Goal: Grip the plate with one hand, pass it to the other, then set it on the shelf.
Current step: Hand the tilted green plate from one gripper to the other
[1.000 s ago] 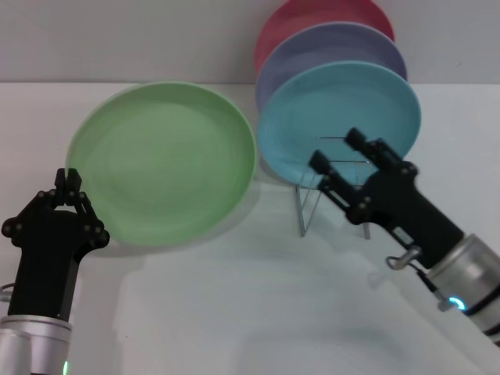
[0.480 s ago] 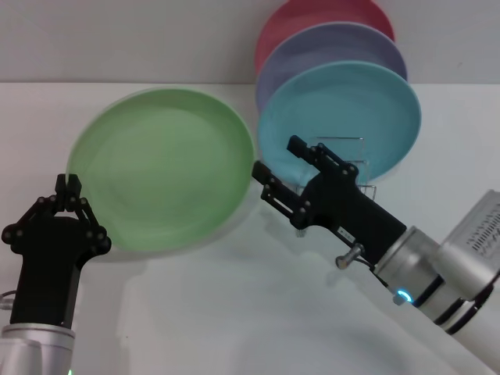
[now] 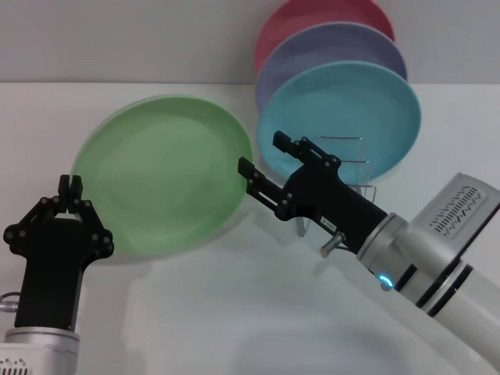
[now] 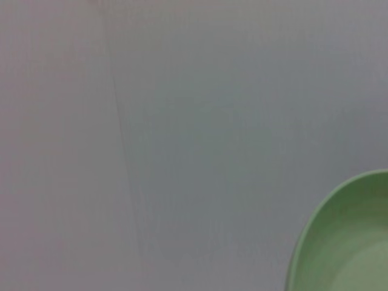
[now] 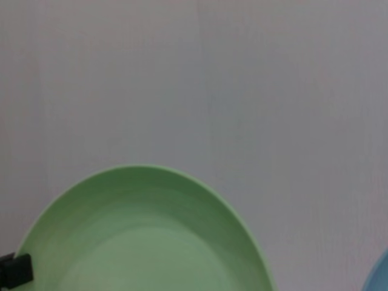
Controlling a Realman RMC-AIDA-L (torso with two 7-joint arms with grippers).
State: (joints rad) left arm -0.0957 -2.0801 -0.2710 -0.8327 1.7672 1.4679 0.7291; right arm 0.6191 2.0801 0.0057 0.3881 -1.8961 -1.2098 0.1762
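The light green plate is held tilted above the table, left of the rack. My left gripper is shut on its left rim. My right gripper is open, its jaws spread beside the plate's right rim, not closed on it. The plate also shows in the left wrist view and in the right wrist view. A black fingertip sits on its rim there. The wire shelf stands behind my right gripper, partly hidden by it.
A turquoise plate, a lavender plate and a pink-red plate stand upright in the rack, one behind the other. The white table stretches toward me. A grey wall is at the back.
My right arm has swung left from in front of the rack to the green plate's right rim, jaws staying open. The left gripper and plate have shifted only slightly.
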